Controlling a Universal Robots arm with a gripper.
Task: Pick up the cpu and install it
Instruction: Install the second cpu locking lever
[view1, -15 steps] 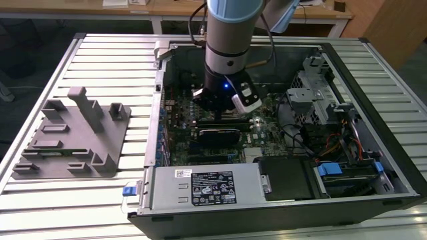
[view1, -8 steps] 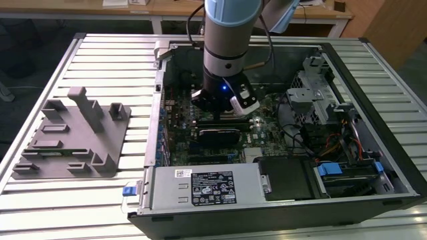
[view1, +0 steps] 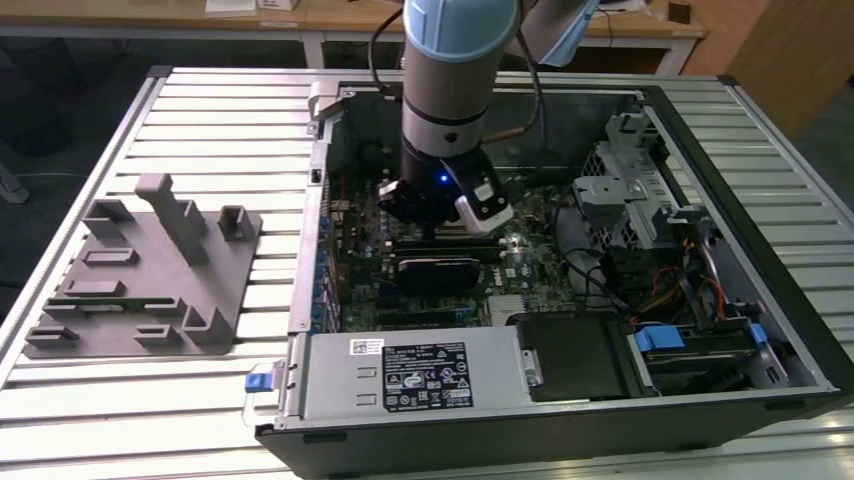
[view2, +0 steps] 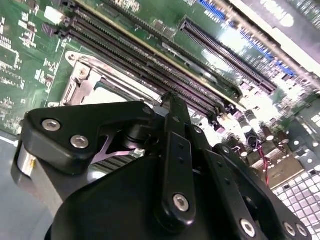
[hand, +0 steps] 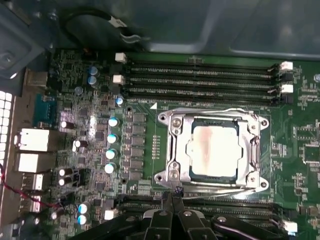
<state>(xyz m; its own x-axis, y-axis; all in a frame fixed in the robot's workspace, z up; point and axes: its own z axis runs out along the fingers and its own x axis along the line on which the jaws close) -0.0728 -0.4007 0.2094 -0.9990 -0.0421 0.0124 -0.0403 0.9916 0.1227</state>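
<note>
The cpu (hand: 212, 152), a flat square chip with a silvery-white top, lies in the motherboard socket (hand: 170, 150), and the socket's metal frame sits around its rim. My gripper (hand: 172, 192) hovers just beside the socket's edge, above the row of memory slots. Its black fingertips are pressed together with nothing between them. In the second wrist view the black fingers (view2: 172, 130) stand in front of the socket, and a pale corner of the cpu (view2: 107, 95) shows behind them. In the exterior view the arm (view1: 441, 120) reaches down into the open computer case (view1: 694, 140).
Memory slots (hand: 200, 75) run along both sides of the socket. Capacitors (hand: 112, 145) and rear ports (hand: 32, 140) stand nearby. In the case sit a power supply (view1: 414, 375), a drive cage (view1: 634, 200) and cables. A grey fixture block (view1: 147, 270) rests on the slatted table at the exterior view's left.
</note>
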